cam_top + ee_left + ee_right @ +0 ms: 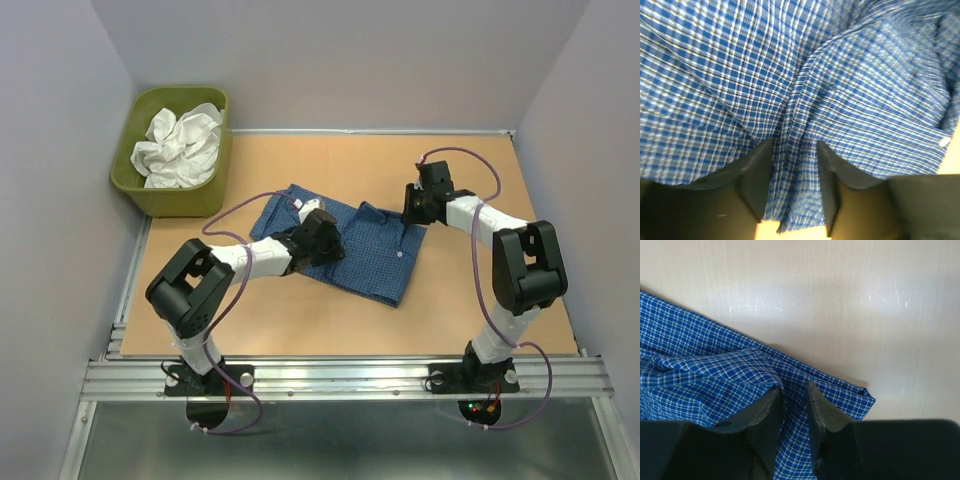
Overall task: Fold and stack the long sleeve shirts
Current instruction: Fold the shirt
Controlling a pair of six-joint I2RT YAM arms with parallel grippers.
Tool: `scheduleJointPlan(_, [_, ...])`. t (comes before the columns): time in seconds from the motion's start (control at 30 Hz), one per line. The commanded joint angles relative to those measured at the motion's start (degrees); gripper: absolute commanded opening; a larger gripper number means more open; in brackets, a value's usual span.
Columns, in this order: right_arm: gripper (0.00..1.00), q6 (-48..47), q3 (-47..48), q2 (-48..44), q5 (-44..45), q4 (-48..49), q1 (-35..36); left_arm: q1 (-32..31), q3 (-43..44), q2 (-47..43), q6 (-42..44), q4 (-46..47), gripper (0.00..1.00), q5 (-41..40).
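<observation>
Top external view: the dark blue checked shirt lies crumpled and partly spread near the middle of the wooden table, its collar turned toward the far side and one pale button showing on the front panel. Both arms reach in over it. The left gripper sits on the shirt's middle and the right gripper at its far right edge, just beside the collar. The white garment lies bunched inside the olive-green tub at the far left corner of the table, well apart from the blue shirt.

On the left wrist camera, the dark fingers stand about half apart with a raised ridge of checked cloth running between them. The picture is close and soft, so I cannot tell whether the pads squeeze that ridge or merely flank it. A sliver of pale table shows below the cloth.

On the right wrist camera, the pincer is only a little open, its tips down on the shirt near a corner of the fabric. The cloth in the narrow gap lies flat against the table, with a small rumple just beside the left tip, and nothing looks pinched or lifted. Bare table fills the upper part of that picture.
</observation>
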Motion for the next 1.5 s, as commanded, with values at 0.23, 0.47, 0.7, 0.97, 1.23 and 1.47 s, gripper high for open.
scheduleJointPlan(0.23, [0.31, 1.27, -0.32, -0.69, 0.83, 2.23, -0.03, -2.77, 11.07, -5.08, 9.66, 11.05, 0.52, -3.25])
scheduleJointPlan(0.47, [0.31, 2.86, -0.76, -1.47, 0.3, 2.23, -0.12, -4.35, 22.68, 9.49, 12.29, 14.48, 0.48, -0.08])
scheduleJointPlan(0.7, [0.31, 5.15, -1.55, -2.27, -3.83, 2.23, -0.21, -4.62, 29.09, 18.13, 12.65, 14.57, 0.42, 0.09])
scheduleJointPlan(0.97, [0.31, 6.03, -1.9, -2.71, -4.8, 2.32, -0.29, -4.53, 32.26, 23.49, 11.69, 13.78, 0.41, 0.89])
scheduleJointPlan(1.23, [0.31, 5.85, -2.17, -2.71, -4.54, 2.32, -0.38, -4.44, 35.87, 27.53, 11.34, 12.2, 0.41, 0.01])
scheduleJointPlan(1.47, [0.31, 5.59, -2.87, -2.97, -4.19, 2.32, -0.82, -3.74, 37.28, 29.56, 9.75, 10.88, 0.41, -1.4])
